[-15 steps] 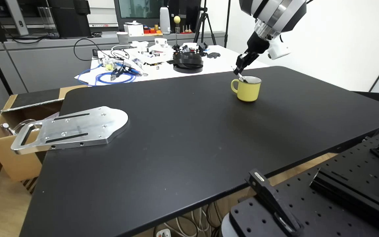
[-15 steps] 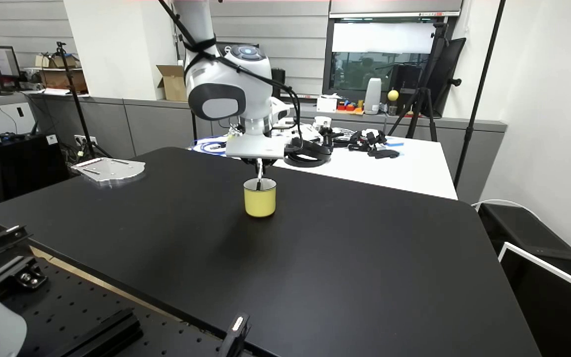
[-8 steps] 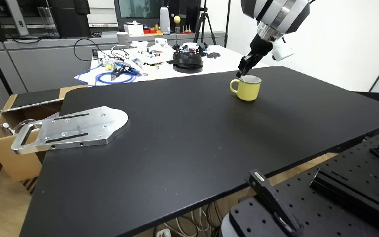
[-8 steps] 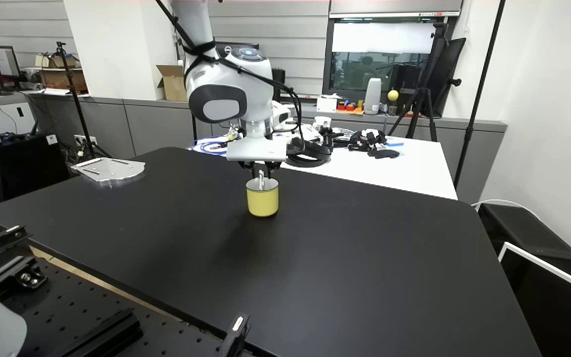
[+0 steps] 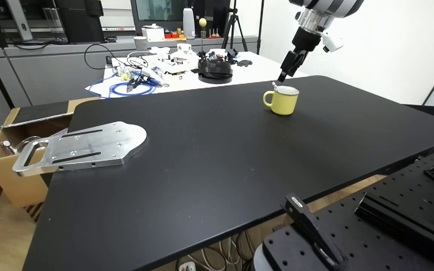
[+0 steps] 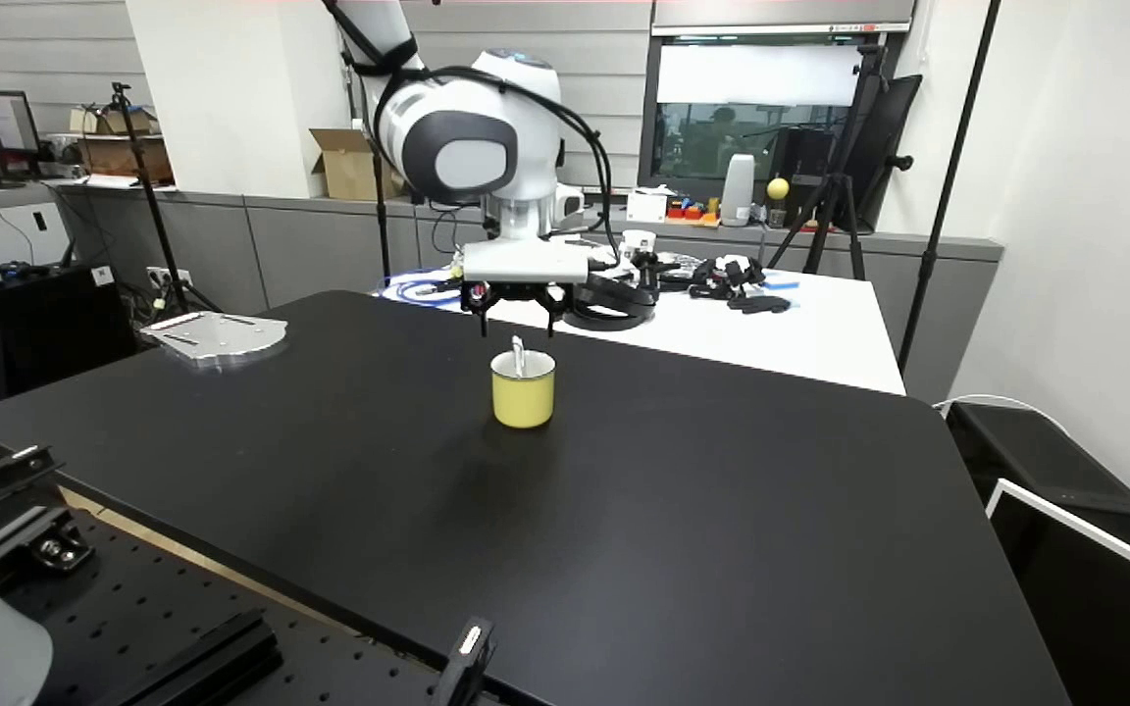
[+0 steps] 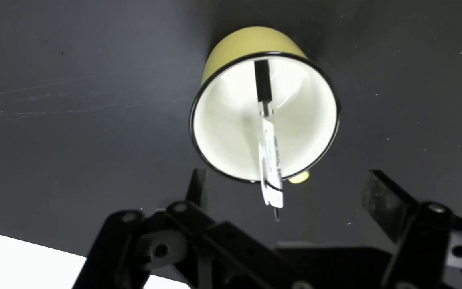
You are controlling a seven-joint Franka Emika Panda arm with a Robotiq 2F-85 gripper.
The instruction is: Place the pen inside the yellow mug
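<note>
The yellow mug (image 6: 523, 400) stands upright on the black table, its handle showing in an exterior view (image 5: 268, 98). Inside it leans the pen (image 7: 270, 148), black end down in the mug and white clip end sticking out over the rim. Both exterior views show the pen's pale top (image 6: 518, 355) above the rim. My gripper (image 7: 286, 171) is open, its fingers wide apart on either side of the pen's upper end and touching neither pen nor mug. In an exterior view the gripper (image 5: 282, 78) hangs above and behind the mug.
A silver metal plate with a handle (image 5: 85, 145) lies at the table's edge, over a cardboard box (image 5: 25, 180). Behind the black table is a white table (image 6: 820, 343) with cables and equipment. A black perforated base (image 5: 382, 218) adjoins the near edge.
A second ago the fingers held the pen in the mug's mouth. They have since opened and let it go, and the gripper has risen away. The mug has shifted slightly.
</note>
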